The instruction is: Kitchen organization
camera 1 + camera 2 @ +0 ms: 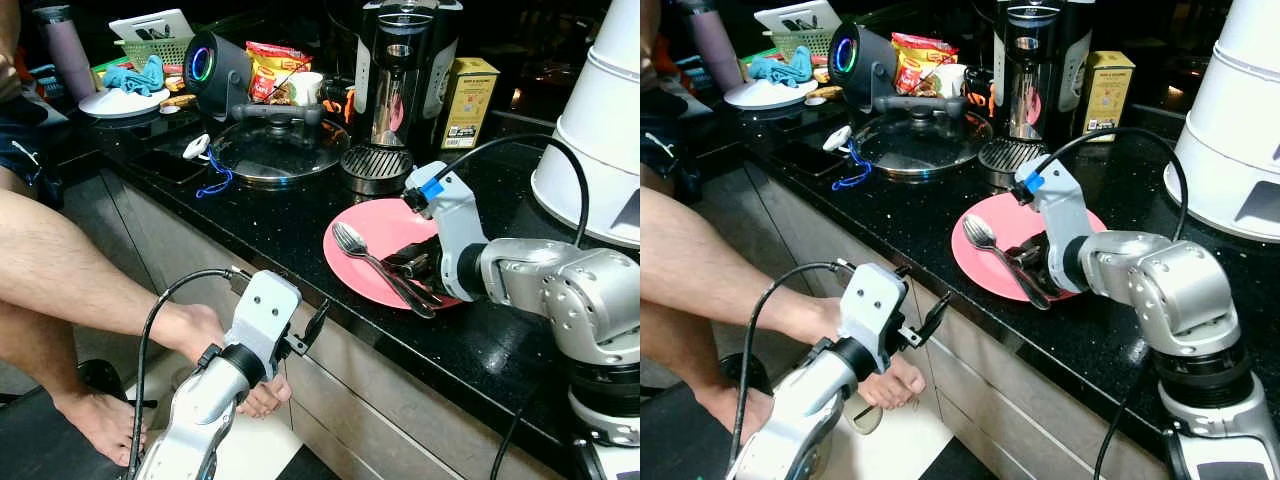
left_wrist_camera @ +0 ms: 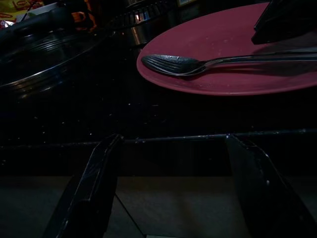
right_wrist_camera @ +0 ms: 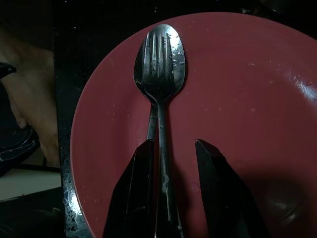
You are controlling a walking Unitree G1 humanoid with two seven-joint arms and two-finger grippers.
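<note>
Nested on the round pink plate [image 3: 257, 99], a steel fork lying in a steel spoon [image 3: 159, 64] is sitting between the parted jaws of the right gripper [image 3: 173, 148], which is grasping nothing yet. That plate is resting near the front edge of the black speckled bench [image 1: 250, 225]. Judging by this, the cutlery pickup is in hand; next the jaws need closing on both handles. The left gripper [image 2: 171, 144] is hanging released below the bench edge. Handle ends are being cut off from sight.
</note>
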